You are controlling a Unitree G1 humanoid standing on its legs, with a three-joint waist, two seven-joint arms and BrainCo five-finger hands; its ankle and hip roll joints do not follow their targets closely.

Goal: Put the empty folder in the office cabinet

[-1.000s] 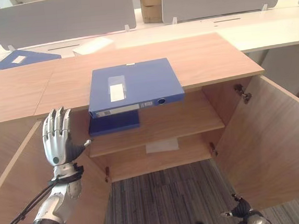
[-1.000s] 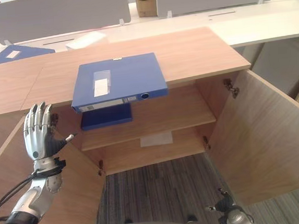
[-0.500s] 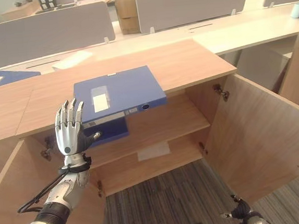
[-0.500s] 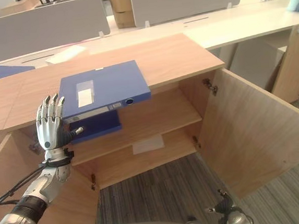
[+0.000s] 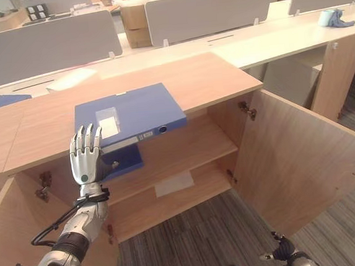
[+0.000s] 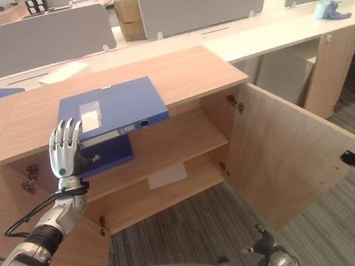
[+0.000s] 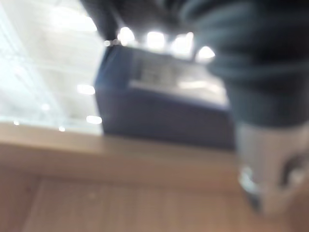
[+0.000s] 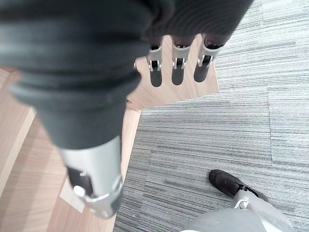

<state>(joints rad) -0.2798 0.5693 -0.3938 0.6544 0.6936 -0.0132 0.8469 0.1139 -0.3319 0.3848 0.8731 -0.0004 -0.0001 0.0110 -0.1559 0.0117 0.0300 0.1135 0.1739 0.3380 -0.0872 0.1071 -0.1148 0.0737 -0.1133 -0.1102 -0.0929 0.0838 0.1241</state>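
- On top of the light wooden office cabinet [image 5: 210, 80] lies the flat blue box-file folder with a white label [image 5: 129, 112], its spine edge overhanging the front lip above the open compartment.
- Versus a second ago: the silver left hand [image 5: 86, 158] sat further out from the folder; now it is just at the folder's front left corner, fingertips level with the spine. The whole view has also shifted, so the camera moved; the folder looks unmoved on the top.
- Left hand fingers straight and slightly spread, thumb out to the side, nothing gripped; real contact with the folder cannot be told.
- Left wrist view: blurred, blue folder spine [image 7: 164, 116] seen above the wood edge, close ahead.
- Right hand [image 8: 176, 67] hangs low over grey striped carpet [image 8: 231, 121]; fingers point straight down, loose, holding nothing.
- A second dark-blue flat folder [image 5: 125, 161] lies on the upper shelf, partly hidden behind the left hand and under the overhang.
- White paper sheet [image 5: 174, 183] on the lower shelf.
- Right cabinet door [image 5: 298, 160] swung wide open; left door cut off at the frame edge.
- Upper shelf [image 5: 191, 147] is bare wood right of the dark-blue folder.
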